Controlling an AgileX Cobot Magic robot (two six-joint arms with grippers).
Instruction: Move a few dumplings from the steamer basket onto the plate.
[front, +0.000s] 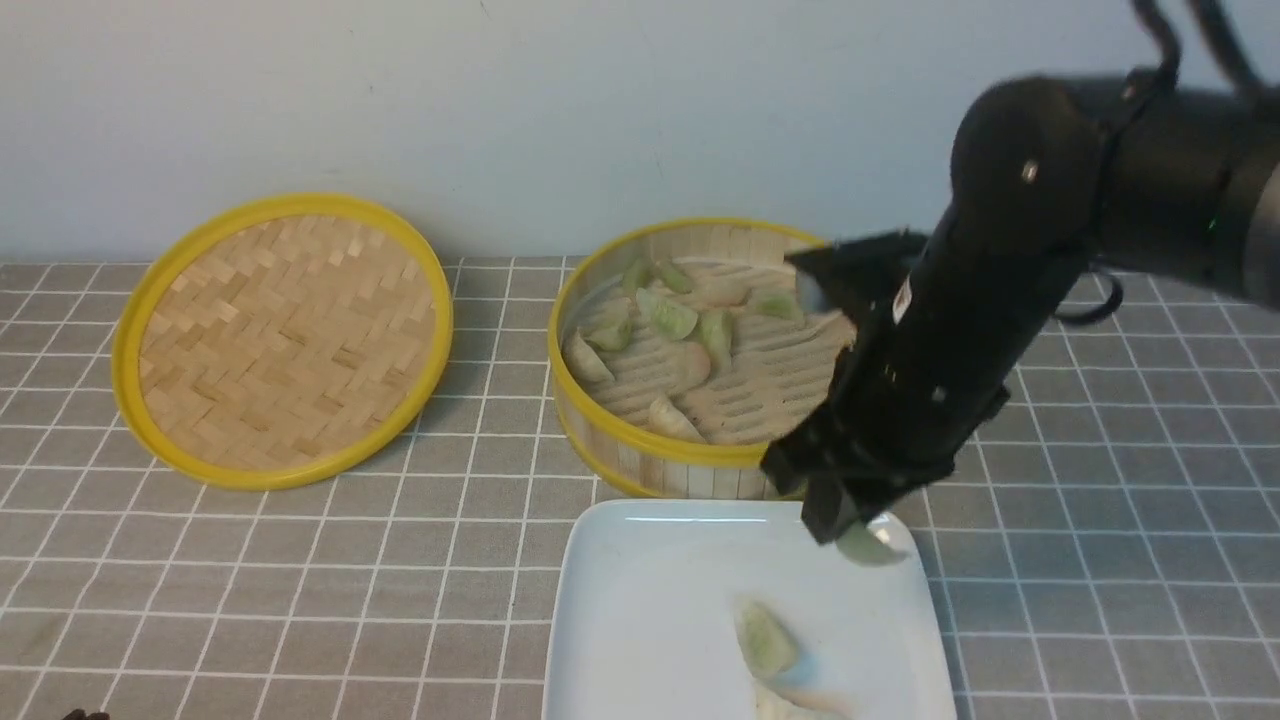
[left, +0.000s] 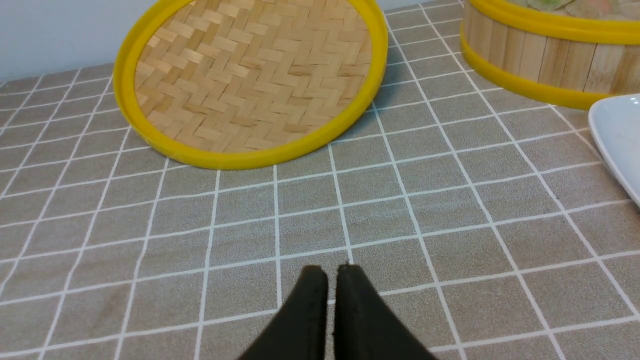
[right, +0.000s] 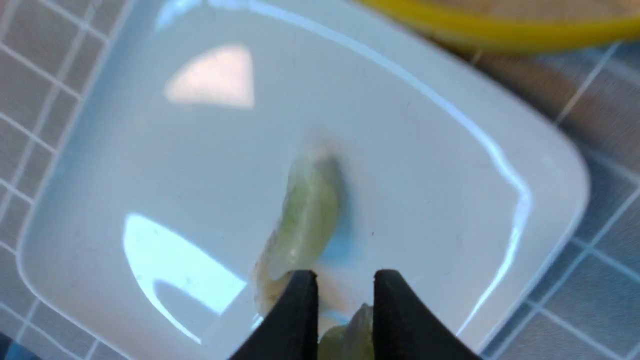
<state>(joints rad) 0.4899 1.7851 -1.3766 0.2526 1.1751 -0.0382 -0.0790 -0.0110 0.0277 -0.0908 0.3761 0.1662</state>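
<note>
Over the plate (front: 640, 590) — right jaws pinch dumpling (right: 350, 337)

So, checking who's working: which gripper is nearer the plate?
Right. The right gripper hangs over the plate's far right corner, shut on a green dumpling; the left gripper is over tablecloth, off to the plate's left.

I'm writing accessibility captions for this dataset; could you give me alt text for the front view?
The right gripper holds a green dumpling above the far right corner of a white plate, where two dumplings already lie. Behind stands a bamboo steamer basket holding more dumplings, its woven lid off to the left.
</note>
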